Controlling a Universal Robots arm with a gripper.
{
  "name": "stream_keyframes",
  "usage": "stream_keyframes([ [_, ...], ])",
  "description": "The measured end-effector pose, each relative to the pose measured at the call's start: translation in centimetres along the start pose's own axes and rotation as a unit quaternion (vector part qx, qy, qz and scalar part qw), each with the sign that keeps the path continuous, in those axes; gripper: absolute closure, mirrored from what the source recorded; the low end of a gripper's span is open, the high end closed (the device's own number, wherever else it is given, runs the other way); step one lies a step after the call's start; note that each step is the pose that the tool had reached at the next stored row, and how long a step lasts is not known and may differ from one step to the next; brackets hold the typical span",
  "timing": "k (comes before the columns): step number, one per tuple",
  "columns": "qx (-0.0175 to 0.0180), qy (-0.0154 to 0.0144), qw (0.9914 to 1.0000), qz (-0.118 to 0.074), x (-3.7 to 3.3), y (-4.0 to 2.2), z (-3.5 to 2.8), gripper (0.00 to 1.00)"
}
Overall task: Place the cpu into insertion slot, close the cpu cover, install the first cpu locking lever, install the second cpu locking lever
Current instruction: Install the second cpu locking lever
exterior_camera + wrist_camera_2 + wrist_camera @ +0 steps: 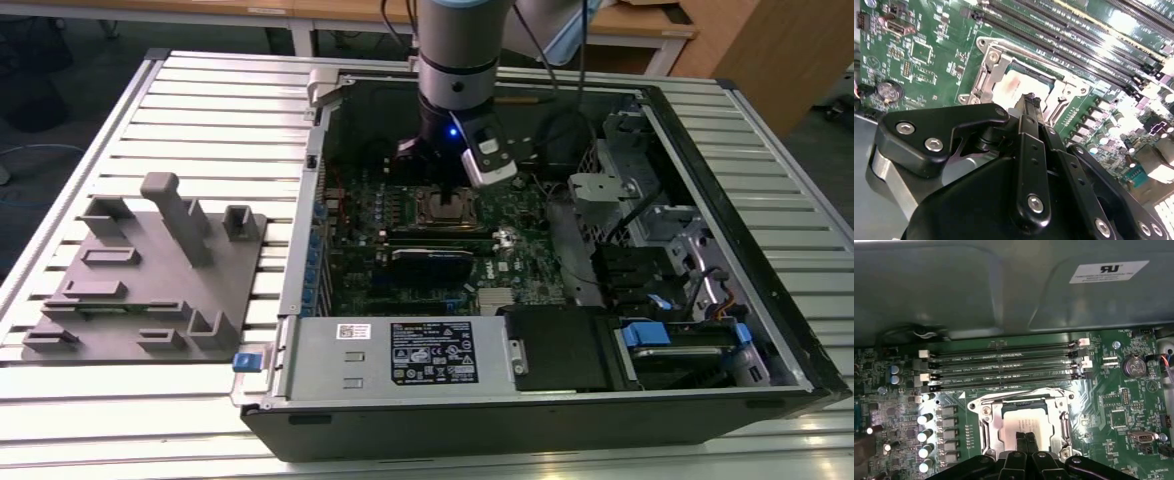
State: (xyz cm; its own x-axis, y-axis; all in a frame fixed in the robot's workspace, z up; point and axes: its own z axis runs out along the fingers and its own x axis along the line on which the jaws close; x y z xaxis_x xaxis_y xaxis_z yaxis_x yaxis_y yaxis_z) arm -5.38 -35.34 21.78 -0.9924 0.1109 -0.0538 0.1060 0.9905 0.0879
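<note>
Arm upright over the open computer case.
The tool (1026,437), fingers pressed together and holding nothing, hangs directly above the cpu (1024,420) seated beneath the cpu cover (988,421).

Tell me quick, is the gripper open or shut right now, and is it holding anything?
Gripper: shut, fingertips pressed together with nothing between them, poised just over the cpu seated in the insertion slot.

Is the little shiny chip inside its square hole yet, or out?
In. The cpu lies flat inside the insertion slot, with the cpu cover framing it, in both wrist views.
</note>
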Motion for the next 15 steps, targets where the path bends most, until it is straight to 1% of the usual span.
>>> stream_keyframes([
  [1,0.0024,-0.0003,1.00000,0.001,-0.07,0.04,0.01,0.90],
  [3,0.0044,-0.0006,0.99999,0.002,-0.09,0.09,0.01,0.90],
  [15,0.0044,-0.0007,0.99999,0.002,-0.08,0.17,0.02,0.90],
])
